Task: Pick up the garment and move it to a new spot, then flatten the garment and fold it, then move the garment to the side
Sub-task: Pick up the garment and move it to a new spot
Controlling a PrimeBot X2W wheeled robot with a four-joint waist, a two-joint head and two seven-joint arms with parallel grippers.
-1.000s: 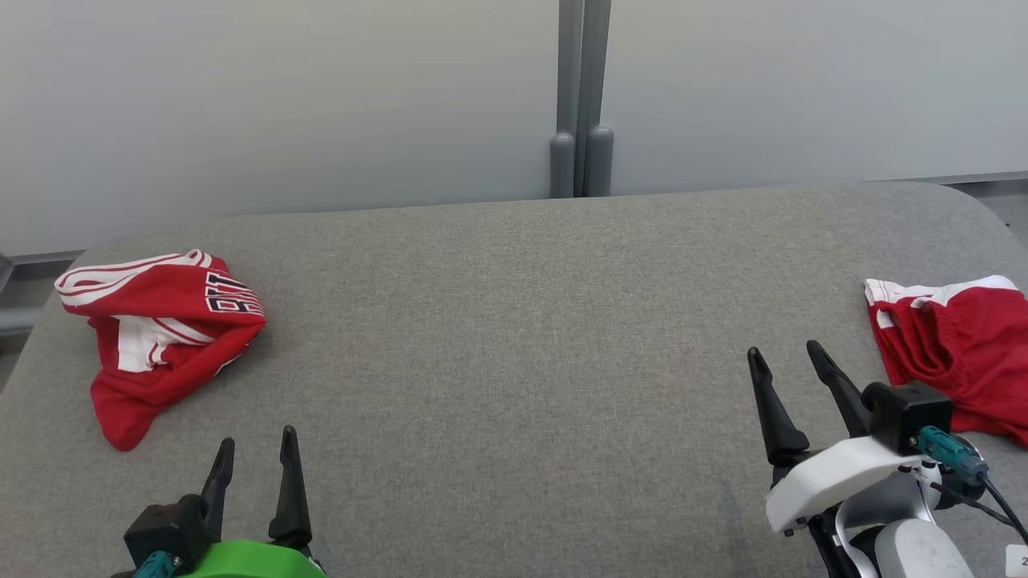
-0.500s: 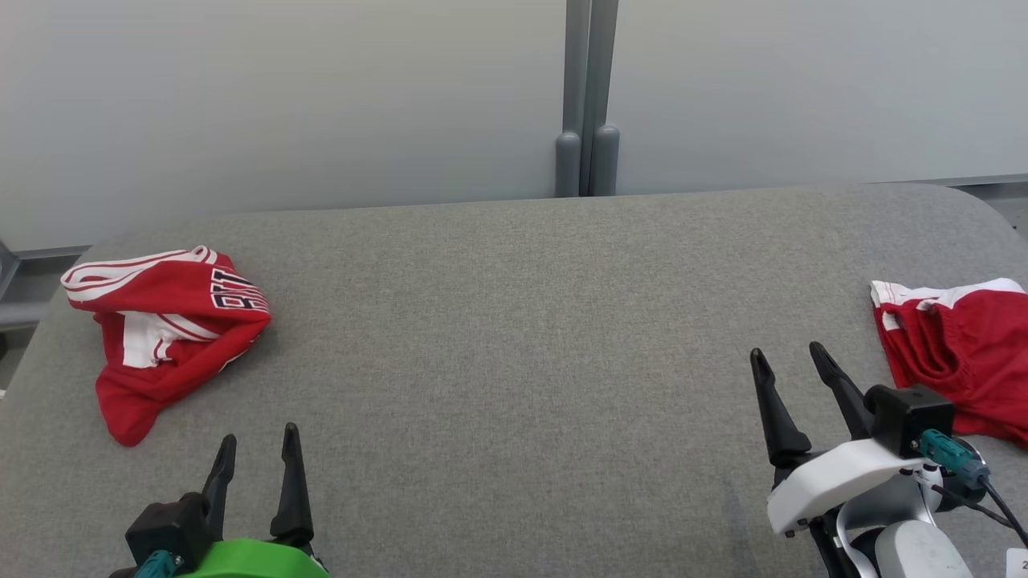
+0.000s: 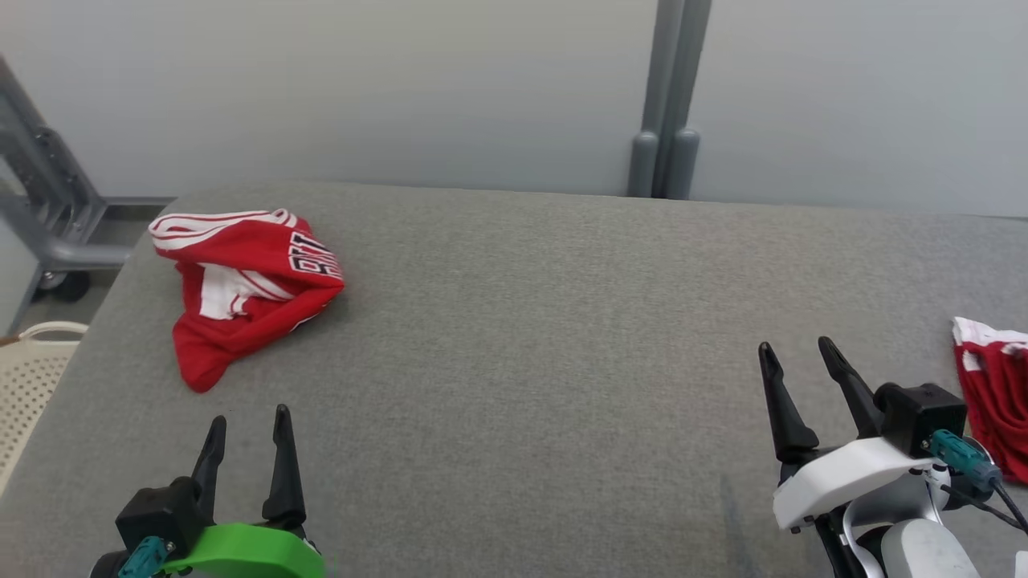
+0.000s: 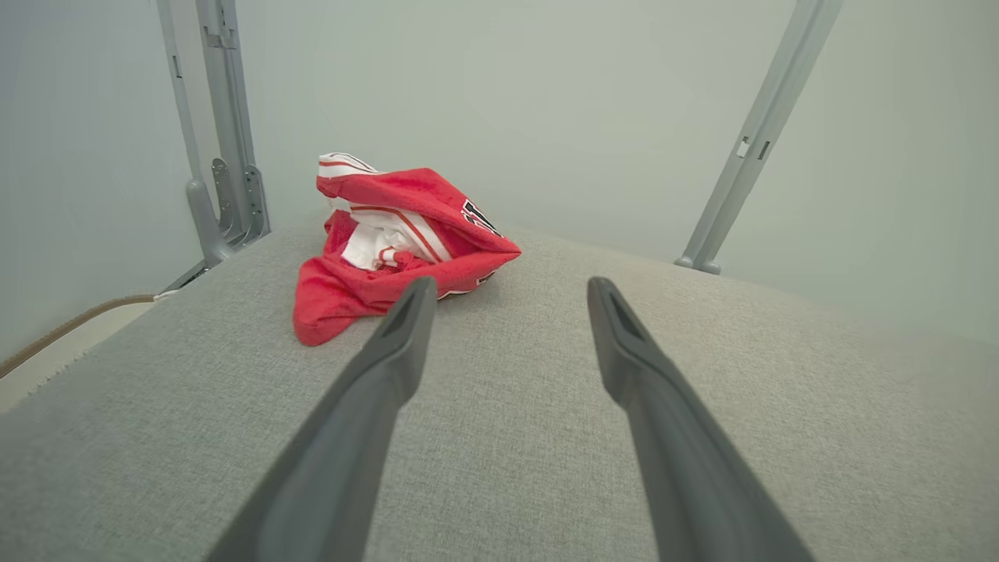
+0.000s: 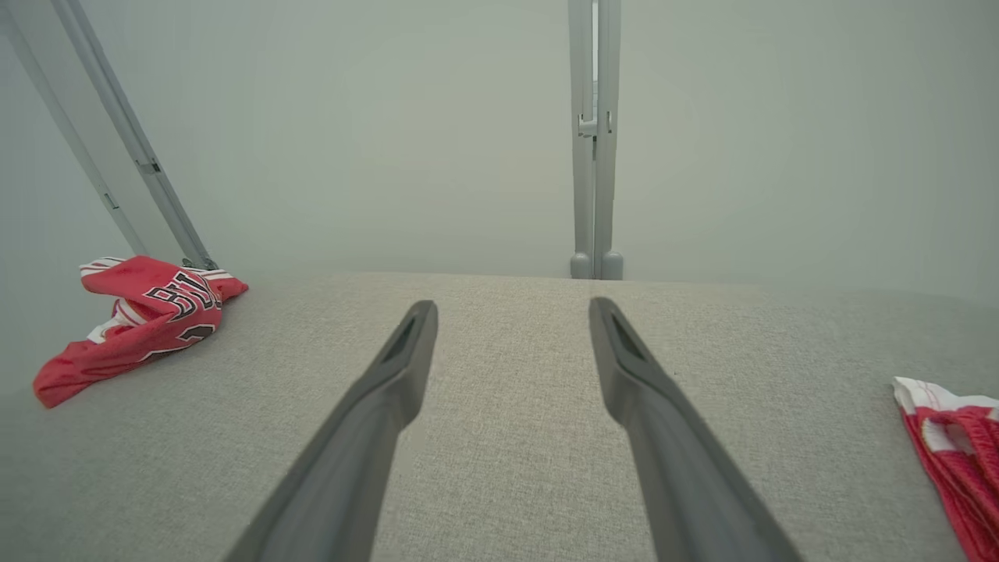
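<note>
A crumpled red garment [image 3: 245, 285] with white trim and black lettering lies on the grey table [image 3: 530, 321] at the far left; it also appears in the left wrist view [image 4: 390, 246] and the right wrist view [image 5: 136, 320]. My left gripper [image 3: 247, 421] hovers open near the front edge, short of the garment and a little to its right. My right gripper [image 3: 795, 349] stands open at the lower right, with nothing between its fingers. In the wrist views the left gripper [image 4: 507, 289] and the right gripper [image 5: 511, 308] each show two spread fingers over bare cloth.
A second red and white garment [image 3: 992, 393] lies at the table's right edge, just right of my right gripper, seen also in the right wrist view [image 5: 956, 445]. A pale perforated basket [image 3: 28, 377] and a grey wheeled frame [image 3: 48, 217] stand off the table's left. Grey panels rise behind.
The head camera has turned left, so the whole scene has slid right in the picture. Both garments lie as before. Both grippers stay open.
</note>
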